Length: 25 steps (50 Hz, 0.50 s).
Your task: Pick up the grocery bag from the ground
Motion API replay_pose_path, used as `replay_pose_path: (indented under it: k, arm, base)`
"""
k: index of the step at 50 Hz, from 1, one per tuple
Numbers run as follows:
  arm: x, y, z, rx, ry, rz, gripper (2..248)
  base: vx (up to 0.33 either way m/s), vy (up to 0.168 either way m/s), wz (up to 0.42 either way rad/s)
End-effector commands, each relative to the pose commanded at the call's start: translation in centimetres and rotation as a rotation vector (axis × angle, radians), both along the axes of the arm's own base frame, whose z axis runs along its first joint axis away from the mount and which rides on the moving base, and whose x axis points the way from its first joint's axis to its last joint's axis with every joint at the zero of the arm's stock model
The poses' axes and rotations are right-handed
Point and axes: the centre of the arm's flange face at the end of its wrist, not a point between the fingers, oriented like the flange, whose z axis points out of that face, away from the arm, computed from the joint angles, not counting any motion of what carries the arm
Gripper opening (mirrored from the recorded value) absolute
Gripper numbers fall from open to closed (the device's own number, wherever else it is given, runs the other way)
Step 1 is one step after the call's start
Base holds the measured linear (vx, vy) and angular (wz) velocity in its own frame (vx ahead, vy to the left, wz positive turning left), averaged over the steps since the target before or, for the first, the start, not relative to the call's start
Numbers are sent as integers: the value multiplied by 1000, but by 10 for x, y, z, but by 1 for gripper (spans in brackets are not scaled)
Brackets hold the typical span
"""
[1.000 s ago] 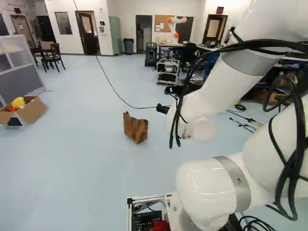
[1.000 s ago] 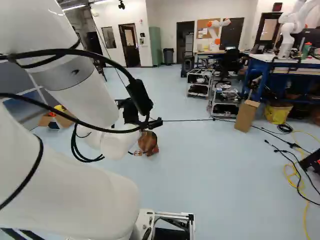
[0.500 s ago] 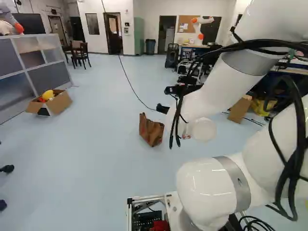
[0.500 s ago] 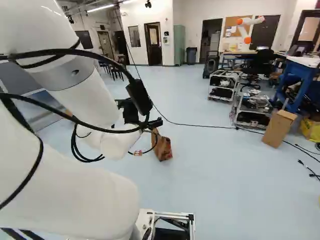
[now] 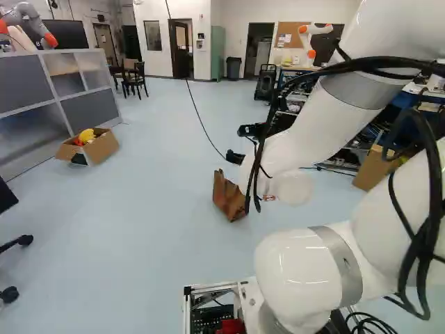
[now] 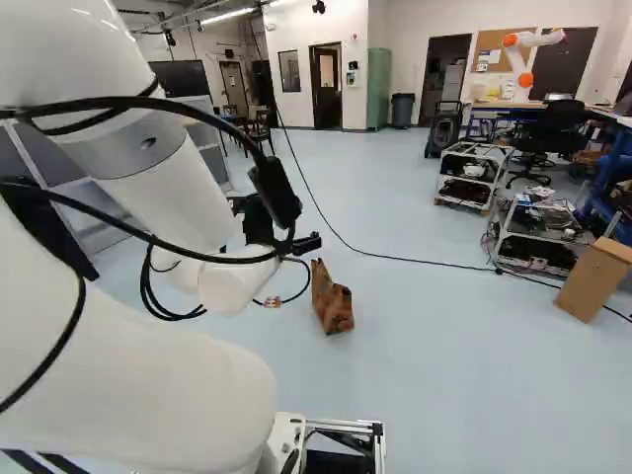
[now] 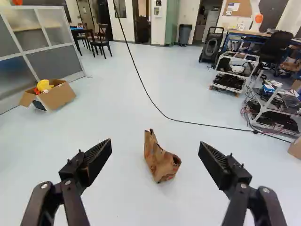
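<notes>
The base (image 5: 208, 287) had moved, swinging left so that the whole room slid rightward in both base views, and it seemed to have edged nearer the goods. The arm (image 5: 299, 268) kept its pose over its foot joint. The floor (image 7: 117, 197) lay between the end effector (image 7: 155, 145) and the prize: its fingers stood wide apart and held nothing. The grocery bag (image 7: 161, 162) stood on the floor, well ahead and roughly centred between them. That alignment favoured a straight approach, though reaching down was still wanted.
</notes>
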Motion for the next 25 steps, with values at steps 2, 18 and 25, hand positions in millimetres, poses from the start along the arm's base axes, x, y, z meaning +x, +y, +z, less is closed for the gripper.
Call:
replay_pose_path:
  k: [2, 18, 25]
  arm:
    - [0, 0, 0, 0, 0, 0, 247]
    - [0, 0, 0, 0, 0, 0, 247]
    - [0, 0, 0, 0, 0, 0, 247]
  base:
    - [257, 13, 9]
    - [237, 7, 12]
    - [243, 9, 13]
